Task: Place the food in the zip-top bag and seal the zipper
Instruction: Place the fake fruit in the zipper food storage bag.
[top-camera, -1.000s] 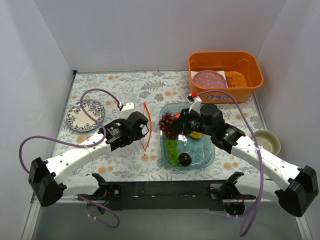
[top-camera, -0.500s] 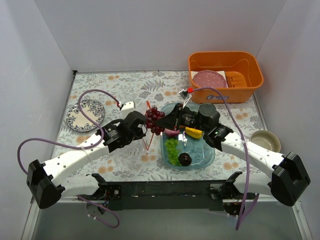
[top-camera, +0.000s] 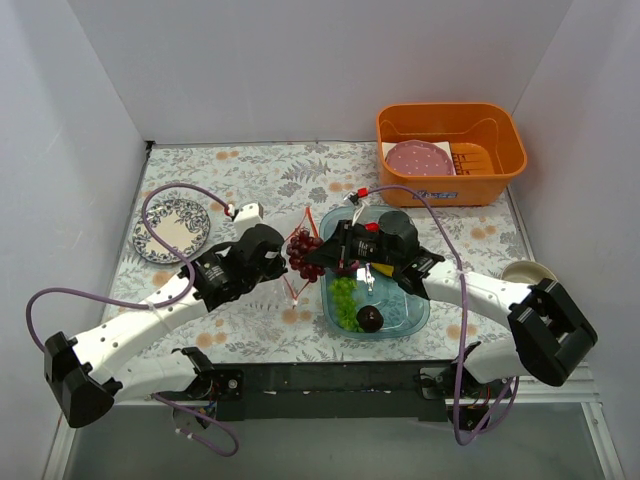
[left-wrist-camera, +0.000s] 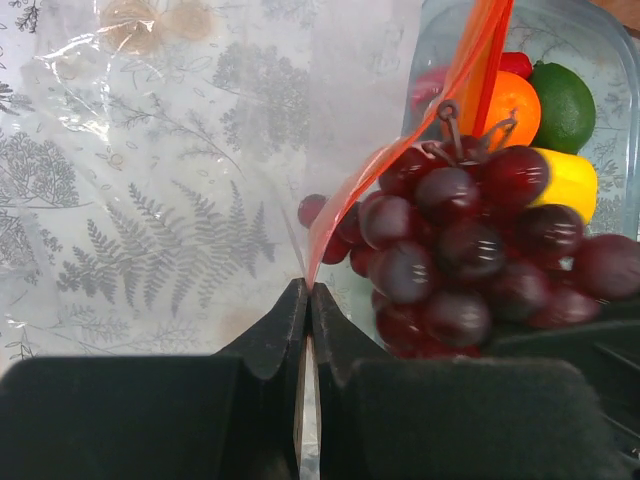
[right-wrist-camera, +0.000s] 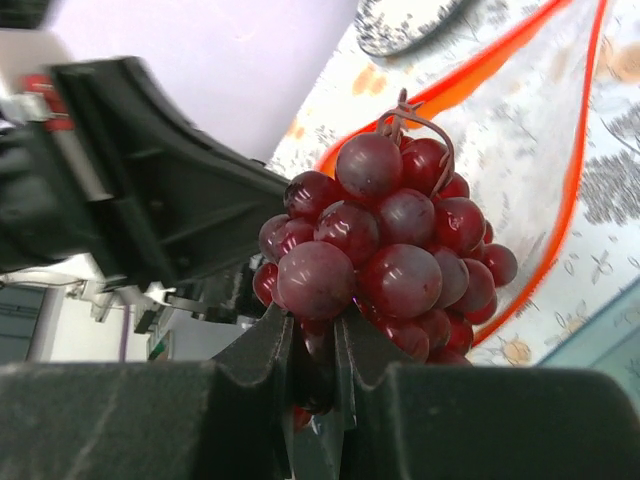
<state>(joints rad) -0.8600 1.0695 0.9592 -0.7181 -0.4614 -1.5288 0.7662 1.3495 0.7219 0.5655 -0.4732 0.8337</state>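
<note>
My left gripper (top-camera: 281, 258) (left-wrist-camera: 308, 290) is shut on the red-orange zipper (left-wrist-camera: 440, 120) strip of the clear zip-top bag (left-wrist-camera: 170, 150) and holds its mouth (top-camera: 292, 255) up and open. My right gripper (top-camera: 316, 256) (right-wrist-camera: 312, 325) is shut on the dark purple grapes (top-camera: 302, 250) (right-wrist-camera: 385, 245) (left-wrist-camera: 470, 250), holding them at the bag's mouth, right beside my left gripper. In the blue tray (top-camera: 410, 312) lie green grapes (top-camera: 344, 298), a dark plum (top-camera: 370, 319) and a yellow pepper (top-camera: 381, 267). The left wrist view also shows an orange (left-wrist-camera: 505, 100), a green lime (left-wrist-camera: 562, 92) and a red chilli (left-wrist-camera: 515, 64).
An orange bin (top-camera: 505, 150) with the pink dotted disc (top-camera: 420, 157) stands at the back right. A patterned plate (top-camera: 170, 226) lies at the left. A small bowl (top-camera: 530, 270) sits at the right edge.
My right gripper has carried the dark purple grapes left out of the tray to the bag's mouth. My left gripper has kept its hold on the zipper and shifted slightly.
</note>
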